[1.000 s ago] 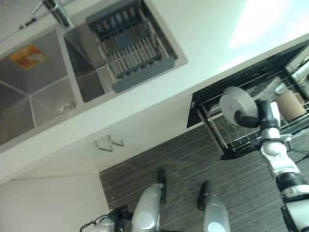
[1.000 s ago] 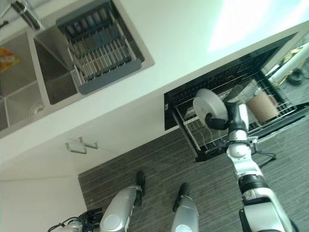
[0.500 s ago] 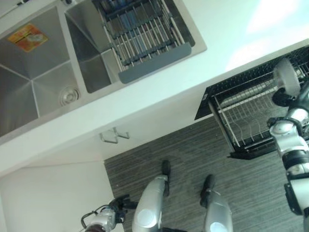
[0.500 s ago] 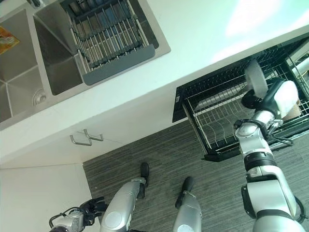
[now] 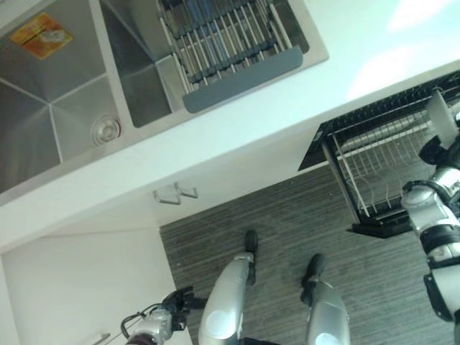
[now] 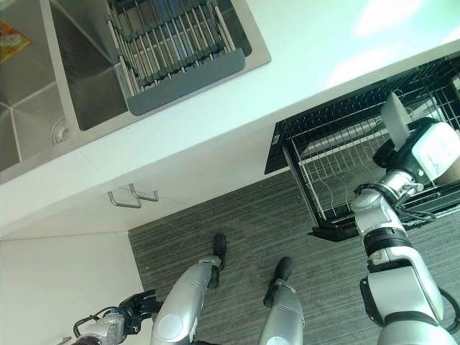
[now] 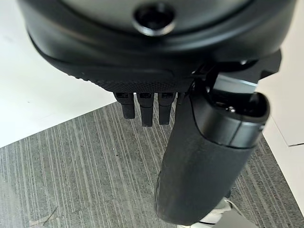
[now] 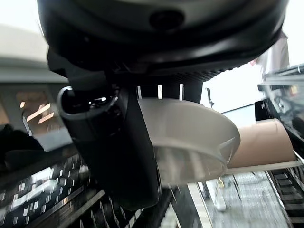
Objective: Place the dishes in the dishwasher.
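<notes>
— Where's the dish?

— The pale plate is up in the right robot hand, held on edge over the pulled-out dishwasher rack. From close up the thumb and fingers are curled round the plate's rim, so that robot hand is clamped on it.

— Is it touching the rack?

— I can't tell. It stands above the wire tines towards the far right part of the rack, but whether the lower edge rests on the wires is hidden by the robot hand.

— Anything else in the rack?

— A brown cylinder-shaped thing sits just beyond the plate, next to it. Past that, white wire tines and a dark frame.

— And the other robot hand?

— The left robot hand hangs low by the floor, well apart from the dishwasher. Its fingers point down, relaxed and straight, with nothing in them, over the grey striped floor.

— What's around the dishwasher?

— It sits under the white tabletop. Further left along that tabletop is a steel sink with two basins; a grey drying rack lies across the nearer basin. Below the sink, a white cabinet front carries a metal handle.
</notes>
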Tool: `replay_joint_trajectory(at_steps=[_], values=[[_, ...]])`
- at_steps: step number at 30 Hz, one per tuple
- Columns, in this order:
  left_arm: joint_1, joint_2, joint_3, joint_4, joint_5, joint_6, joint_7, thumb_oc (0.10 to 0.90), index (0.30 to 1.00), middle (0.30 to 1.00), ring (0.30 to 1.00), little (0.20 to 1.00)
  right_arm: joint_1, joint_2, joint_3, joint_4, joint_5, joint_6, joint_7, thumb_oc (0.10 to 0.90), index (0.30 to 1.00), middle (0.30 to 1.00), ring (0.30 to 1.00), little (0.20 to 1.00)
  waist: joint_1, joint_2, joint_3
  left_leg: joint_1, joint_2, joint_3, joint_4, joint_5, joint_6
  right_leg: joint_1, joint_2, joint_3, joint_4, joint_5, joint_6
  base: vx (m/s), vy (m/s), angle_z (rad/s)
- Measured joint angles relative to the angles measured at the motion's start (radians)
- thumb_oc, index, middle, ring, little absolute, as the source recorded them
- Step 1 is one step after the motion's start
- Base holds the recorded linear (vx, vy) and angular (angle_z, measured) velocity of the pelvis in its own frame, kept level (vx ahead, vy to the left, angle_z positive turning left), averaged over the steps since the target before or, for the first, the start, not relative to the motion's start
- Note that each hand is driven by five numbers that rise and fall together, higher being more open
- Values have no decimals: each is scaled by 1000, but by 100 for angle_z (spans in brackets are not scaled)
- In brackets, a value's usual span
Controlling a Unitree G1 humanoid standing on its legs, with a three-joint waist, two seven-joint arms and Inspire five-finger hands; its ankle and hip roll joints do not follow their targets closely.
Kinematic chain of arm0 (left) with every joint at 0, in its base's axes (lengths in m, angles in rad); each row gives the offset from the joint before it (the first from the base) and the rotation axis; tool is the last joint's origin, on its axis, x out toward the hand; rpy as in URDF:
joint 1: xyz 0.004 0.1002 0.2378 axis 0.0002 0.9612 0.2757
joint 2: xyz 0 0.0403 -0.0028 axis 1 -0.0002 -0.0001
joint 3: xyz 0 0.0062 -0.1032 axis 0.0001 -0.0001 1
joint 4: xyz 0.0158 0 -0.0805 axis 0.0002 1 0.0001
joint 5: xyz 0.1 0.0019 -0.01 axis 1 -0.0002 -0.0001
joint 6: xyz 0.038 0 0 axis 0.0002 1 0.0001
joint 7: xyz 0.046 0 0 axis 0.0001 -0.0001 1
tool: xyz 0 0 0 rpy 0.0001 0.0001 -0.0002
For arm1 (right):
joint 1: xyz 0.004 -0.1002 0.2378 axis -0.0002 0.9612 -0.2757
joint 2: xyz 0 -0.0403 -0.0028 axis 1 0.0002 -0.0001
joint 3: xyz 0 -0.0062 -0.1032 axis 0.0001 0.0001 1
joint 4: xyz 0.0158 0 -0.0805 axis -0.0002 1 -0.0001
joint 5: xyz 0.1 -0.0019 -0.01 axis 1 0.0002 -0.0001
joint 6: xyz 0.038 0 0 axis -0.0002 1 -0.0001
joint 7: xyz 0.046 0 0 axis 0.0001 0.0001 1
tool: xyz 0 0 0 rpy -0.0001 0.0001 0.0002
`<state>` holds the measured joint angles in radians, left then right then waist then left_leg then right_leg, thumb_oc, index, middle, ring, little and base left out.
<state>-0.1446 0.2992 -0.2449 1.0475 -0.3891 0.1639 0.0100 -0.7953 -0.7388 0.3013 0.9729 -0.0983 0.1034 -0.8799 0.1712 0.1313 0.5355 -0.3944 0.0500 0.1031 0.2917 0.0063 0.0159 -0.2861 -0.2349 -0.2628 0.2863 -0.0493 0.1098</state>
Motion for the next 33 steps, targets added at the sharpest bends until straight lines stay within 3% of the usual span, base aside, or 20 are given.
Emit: replay_joint_trajectory(at_steps=[7, 11, 17, 18, 21, 25, 29, 33], values=[[-4, 0, -8, -22, 0, -17, 0, 800, 900, 900, 900, 900, -3, 36, 79, 4, -56, -1, 71, 400, 300, 300, 300, 300, -1, 0, 0, -33, 0, 3, 6, 7, 6, -41, -3, 7, 13, -2, -9, -6, 10, 0], [-5, 0, -9, -32, -3, -19, 0, 800, 900, 900, 900, 900, -1, 107, 79, 12, -57, 16, 67, 400, 300, 300, 300, 300, -2, 1, 0, -54, 0, 3, 11, 11, 7, -60, -4, 8, 23, 2, -10, -21, 32, 0], [-7, 0, -11, -36, -36, -19, 1, 800, 900, 900, 900, 900, -2, 113, 77, 12, -50, 38, 75, 400, 300, 300, 300, 300, -2, 1, -1, -55, 0, 0, 17, 14, 9, -61, -6, 7, 30, 1, -11, 4, 5, 1], [-6, -1, -21, -36, -36, -18, 0, 800, 900, 900, 900, 900, 3, 128, 77, 18, -35, 53, 76, 800, 900, 900, 900, 900, -5, 1, -1, -46, -2, 1, 14, 11, 10, -58, -12, 11, 39, -8, -11, 33, -34, 0], [-13, 0, -28, -42, -36, -18, 0, 800, 900, 900, 900, 900, -30, 139, 78, 22, 31, 66, 224, 800, 900, 900, 900, 900, -8, 2, -1, -40, -1, -1, 4, 24, 6, -60, -11, 9, 53, -10, -13, -31, -45, 2], [-21, 7, -26, -90, -35, 2, 0, 800, 900, 900, 900, 900, -122, 95, 100, 109, 79, 101, 611, 800, 900, 900, 900, 900, 0, 2, -1, -52, 5, -11, -2, 36, -7, -89, -14, 7, 94, -22, -24, -23, -69, 6], [-22, 26, -27, -98, -29, 14, -2, 800, 900, 900, 900, 900, -162, 57, 118, 143, 79, 108, 757, 800, 900, 900, 900, 900, 2, 1, -2, -60, 17, -26, -2, 41, -11, -92, -4, -2, 103, -27, -31, -10, -52, 5], [-22, 46, -27, -114, -27, 31, -2, 800, 900, 900, 900, 900, -184, 54, 119, 145, 71, 125, 830, 800, 900, 900, 900, 900, 1, 1, -2, -61, 25, -33, -2, 46, -18, -92, 4, -8, 106, -30, -36, -12, -45, 1]])
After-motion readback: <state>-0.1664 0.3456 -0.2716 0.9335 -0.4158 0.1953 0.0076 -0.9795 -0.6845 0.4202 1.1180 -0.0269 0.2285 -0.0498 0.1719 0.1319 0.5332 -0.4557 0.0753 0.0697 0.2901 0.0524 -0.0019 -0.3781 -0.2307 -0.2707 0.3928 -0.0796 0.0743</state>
